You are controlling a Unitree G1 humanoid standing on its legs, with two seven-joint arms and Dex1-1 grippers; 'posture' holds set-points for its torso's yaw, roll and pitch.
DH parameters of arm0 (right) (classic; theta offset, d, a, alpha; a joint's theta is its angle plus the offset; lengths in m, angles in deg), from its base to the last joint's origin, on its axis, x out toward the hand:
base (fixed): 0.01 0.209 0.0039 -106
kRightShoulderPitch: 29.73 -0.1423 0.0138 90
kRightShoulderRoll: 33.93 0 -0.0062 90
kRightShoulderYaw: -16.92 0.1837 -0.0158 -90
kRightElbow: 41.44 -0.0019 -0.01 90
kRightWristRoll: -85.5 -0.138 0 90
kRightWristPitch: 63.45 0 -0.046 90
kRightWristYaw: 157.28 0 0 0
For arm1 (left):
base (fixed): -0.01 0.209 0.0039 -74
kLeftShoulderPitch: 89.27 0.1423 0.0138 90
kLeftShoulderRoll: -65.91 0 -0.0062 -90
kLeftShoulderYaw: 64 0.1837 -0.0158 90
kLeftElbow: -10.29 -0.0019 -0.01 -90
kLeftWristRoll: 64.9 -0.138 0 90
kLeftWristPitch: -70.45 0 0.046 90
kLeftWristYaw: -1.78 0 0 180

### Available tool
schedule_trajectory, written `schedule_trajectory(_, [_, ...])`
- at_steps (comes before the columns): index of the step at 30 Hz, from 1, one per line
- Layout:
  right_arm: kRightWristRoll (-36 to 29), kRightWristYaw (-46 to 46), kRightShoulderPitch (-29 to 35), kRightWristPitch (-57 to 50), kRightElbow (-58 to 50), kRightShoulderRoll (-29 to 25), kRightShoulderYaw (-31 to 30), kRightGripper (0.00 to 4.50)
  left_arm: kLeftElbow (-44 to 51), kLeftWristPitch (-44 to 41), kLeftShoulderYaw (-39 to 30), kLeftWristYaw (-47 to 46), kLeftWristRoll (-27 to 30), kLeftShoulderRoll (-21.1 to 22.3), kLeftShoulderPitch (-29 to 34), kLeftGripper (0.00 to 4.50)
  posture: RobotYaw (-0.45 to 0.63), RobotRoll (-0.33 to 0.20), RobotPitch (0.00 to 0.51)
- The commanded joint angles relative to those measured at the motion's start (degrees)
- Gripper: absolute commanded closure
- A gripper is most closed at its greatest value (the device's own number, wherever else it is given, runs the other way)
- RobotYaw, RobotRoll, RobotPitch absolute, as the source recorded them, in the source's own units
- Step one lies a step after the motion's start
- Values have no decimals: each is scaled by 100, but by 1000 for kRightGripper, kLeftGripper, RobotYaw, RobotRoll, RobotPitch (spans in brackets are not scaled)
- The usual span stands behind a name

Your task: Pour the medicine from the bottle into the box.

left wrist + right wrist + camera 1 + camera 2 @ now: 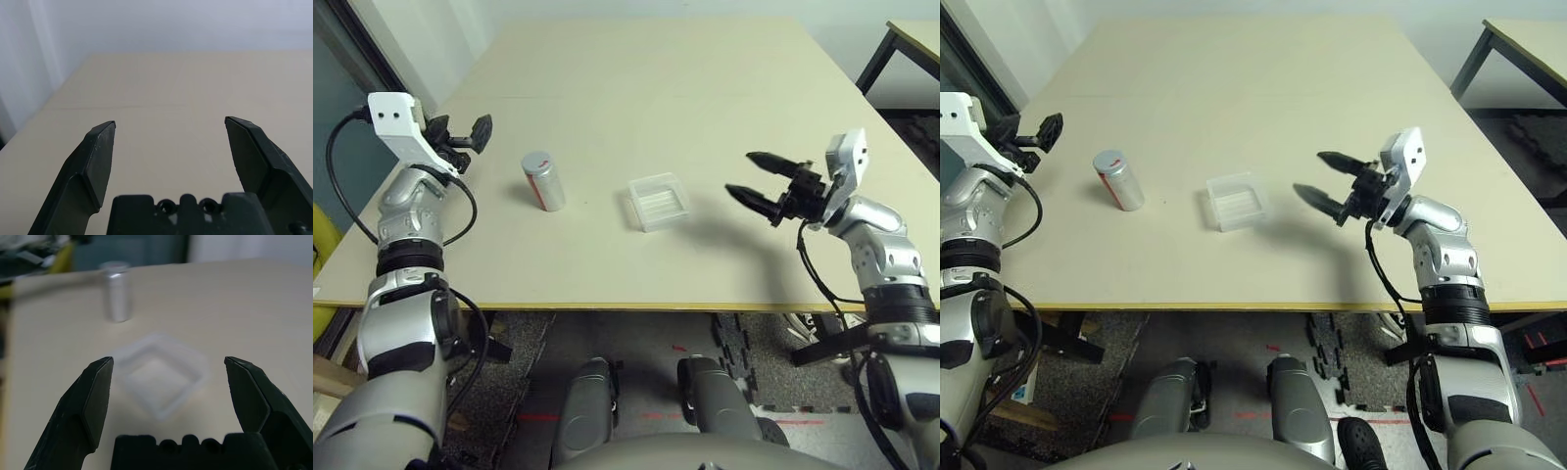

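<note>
Silver forearms flanking; both pincers gaping, empty; bottle standing capped, likely light, slippery, wanting a mid-body grip.

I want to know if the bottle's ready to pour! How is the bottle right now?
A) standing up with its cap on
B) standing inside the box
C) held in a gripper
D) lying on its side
A: the bottle stands upright on the table, its round grey cap on top.
</note>
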Motion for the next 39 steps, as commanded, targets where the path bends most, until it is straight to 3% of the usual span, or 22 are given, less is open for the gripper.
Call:
schedule_trajectory(1, [57, 279, 60, -113, -201, -92, -257, 0, 342, -309, 60, 128, 149, -74, -22, 19, -141, 0, 81])
schedule_trajectory(6, [188, 494, -21, -176, -281, -117, -566, 0, 1192, -897, 100, 403, 420, -191, 211, 19, -137, 0, 84])
schedule_trajectory(12, [362, 573, -104, 0, -100, -109, -701, 0, 2740, -1798, 112, 498, 906, -312, 914, 19, -132, 0, 88])
schedule_trajectory(18, [463, 627, -200, 193, 188, -54, -706, 0, 4681, -2533, 107, 234, 1284, -478, 2291, 19, -128, 0, 96])
schedule_trajectory(22, [487, 651, -241, 278, 326, -16, -713, 0, 5385, -2593, 43, 105, 1400, -655, 3049, 19, -121, 0, 99])
schedule_trajectory(29, [533, 664, -273, 376, 471, 67, -743, 0, 5356, -2085, 318, 59, 930, -718, 3603, 19, -113, 0, 95])
schedule_trajectory(39, [536, 623, -215, 382, 422, 65, -722, 0, 4506, -1284, 543, 36, 473, -813, 3482, 19, -138, 0, 90])
